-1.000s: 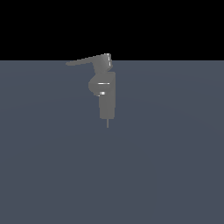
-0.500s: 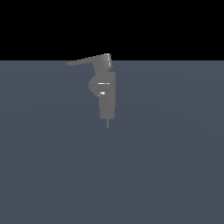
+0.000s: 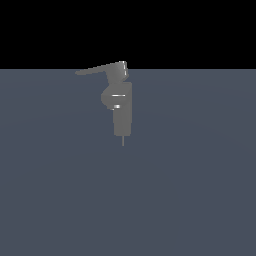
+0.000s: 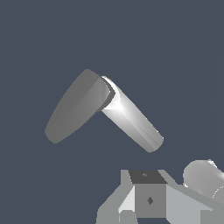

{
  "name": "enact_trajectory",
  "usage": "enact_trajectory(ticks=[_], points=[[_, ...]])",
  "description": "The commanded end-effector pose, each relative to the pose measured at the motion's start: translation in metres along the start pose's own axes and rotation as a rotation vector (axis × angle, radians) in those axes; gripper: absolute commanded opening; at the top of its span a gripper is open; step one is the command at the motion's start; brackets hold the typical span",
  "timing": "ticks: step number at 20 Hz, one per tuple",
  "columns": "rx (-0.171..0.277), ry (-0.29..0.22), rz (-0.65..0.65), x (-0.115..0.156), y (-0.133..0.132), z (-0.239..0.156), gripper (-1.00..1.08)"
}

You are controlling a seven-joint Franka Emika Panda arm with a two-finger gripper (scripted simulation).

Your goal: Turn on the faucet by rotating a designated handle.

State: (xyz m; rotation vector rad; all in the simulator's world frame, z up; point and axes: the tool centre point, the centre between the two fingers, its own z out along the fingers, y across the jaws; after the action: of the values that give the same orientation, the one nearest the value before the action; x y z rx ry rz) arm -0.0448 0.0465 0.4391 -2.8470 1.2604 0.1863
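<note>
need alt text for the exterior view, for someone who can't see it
A small grey faucet stands upright on a flat blue-grey surface against a black background. Its long thin handle juts from the top toward the exterior view's left, and a thin pin shows below the body. No robot arm or gripper appears in this view.

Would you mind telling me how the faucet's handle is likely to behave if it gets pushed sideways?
The handle looks like a rigid flat lever, so it probably won't flex. Joined to the block atop the faucet, it would likely pivot there rather than slide. Its smooth, tapering blade might let a contact slip toward the tip.
</note>
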Motion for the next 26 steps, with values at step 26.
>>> enact_trajectory(ticks=[26], points=[[-0.089, 0.001, 0.633, 0.045, -0.142, 0.122, -1.00]])
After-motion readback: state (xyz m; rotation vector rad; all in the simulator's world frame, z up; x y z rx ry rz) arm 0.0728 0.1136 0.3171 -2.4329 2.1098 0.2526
